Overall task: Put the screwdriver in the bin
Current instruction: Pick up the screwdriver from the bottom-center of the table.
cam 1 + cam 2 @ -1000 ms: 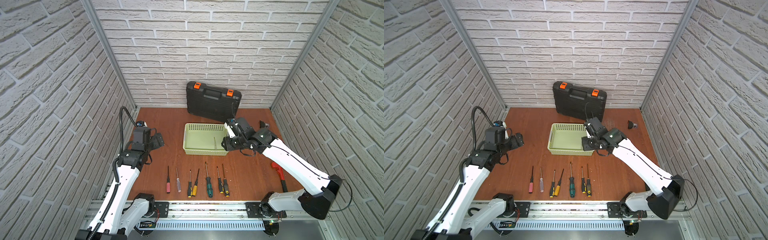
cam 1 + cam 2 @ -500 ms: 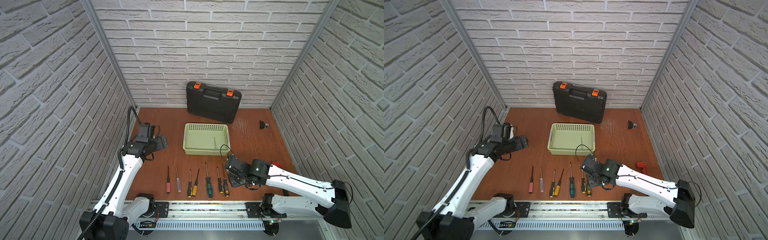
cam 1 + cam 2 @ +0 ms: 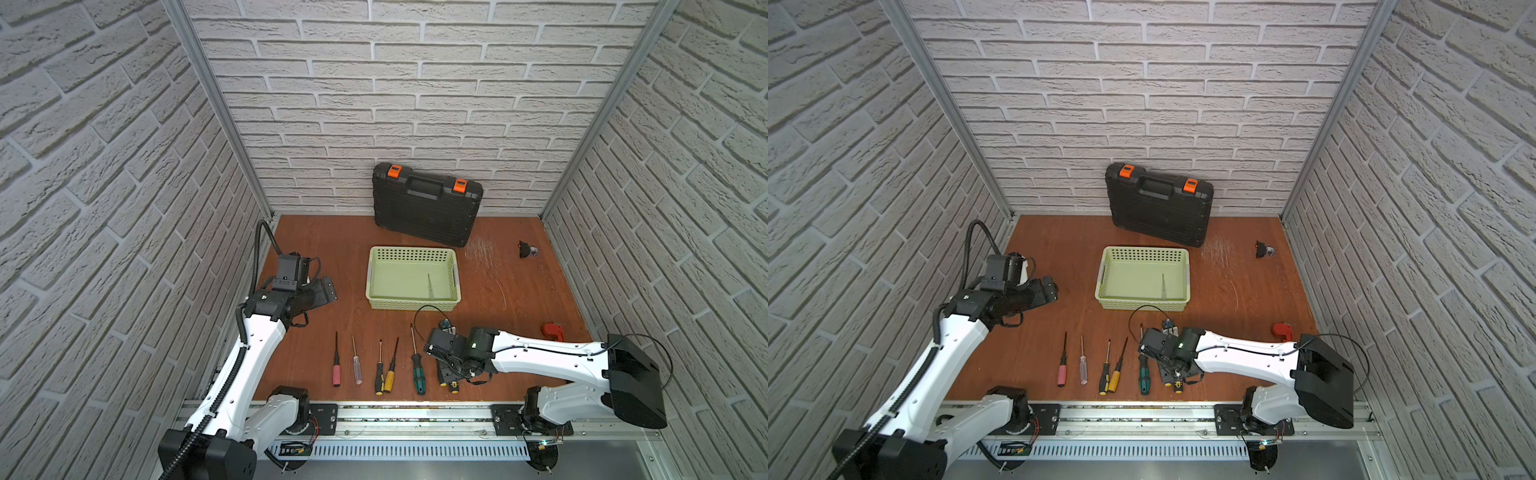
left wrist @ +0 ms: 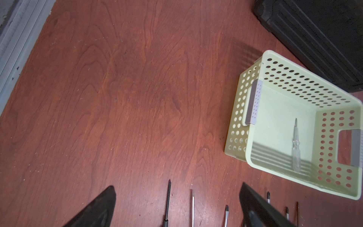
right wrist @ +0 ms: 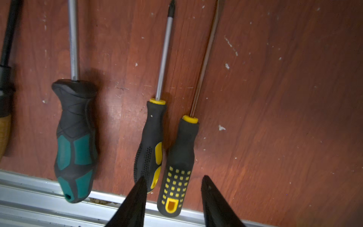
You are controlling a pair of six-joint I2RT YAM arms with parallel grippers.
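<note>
top views: high, whole cell | wrists: close above table [image 4: 137,78]

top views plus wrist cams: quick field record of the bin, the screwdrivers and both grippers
container: shallow pale green perforated plastic bin, on the red-brown wooden table
inside it: one clear-handled screwdriver
outside it: row of seven screwdrivers by the front rail
right gripper: open, jaws either side of the black screwdriver handle with yellow squares, not closed on it
left gripper: open, empty, clear of the bin

bin [image 3: 411,304]: pale green, upright | clear screwdriver [image 3: 430,286]: lying flat inside bin
</note>
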